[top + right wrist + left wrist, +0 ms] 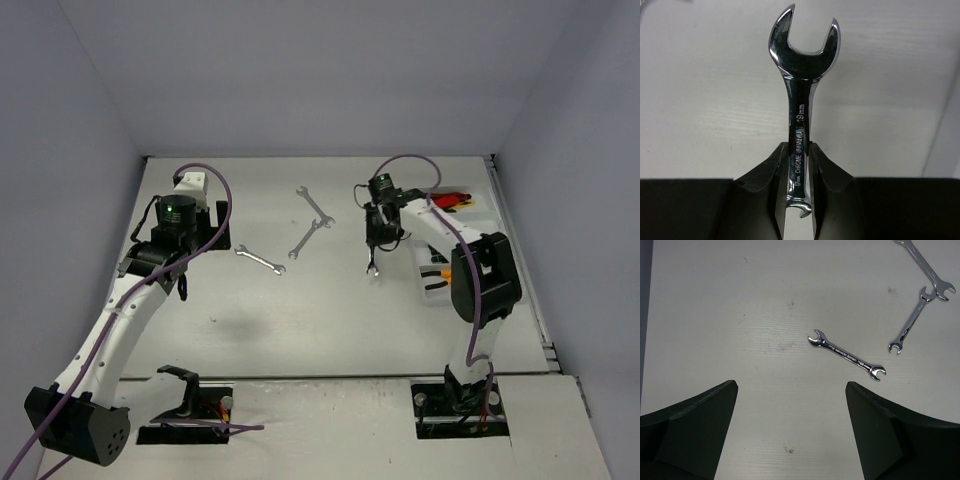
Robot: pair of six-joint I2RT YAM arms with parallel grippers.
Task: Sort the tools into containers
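My right gripper (373, 250) is shut on a silver wrench (800, 100) marked 19 mm, gripping its shank near the lower end; its open head points away from the wrist camera over the bare table. In the top view this wrench (372, 266) hangs below the fingers, left of the white tray (428, 288). The tray is mostly hidden by the right arm. Three silver wrenches lie on the table: one (846, 356) nearest my left gripper, and two (910, 325) (927, 265) farther right. My left gripper (791, 387) is open and empty above the table, left of the wrenches.
Orange-handled tools (433, 272) and red-and-yellow ones (455, 201) show in the tray beside the right arm. Grey walls close off the left, back and right of the table. The table's right edge (520, 260) runs just past the tray.
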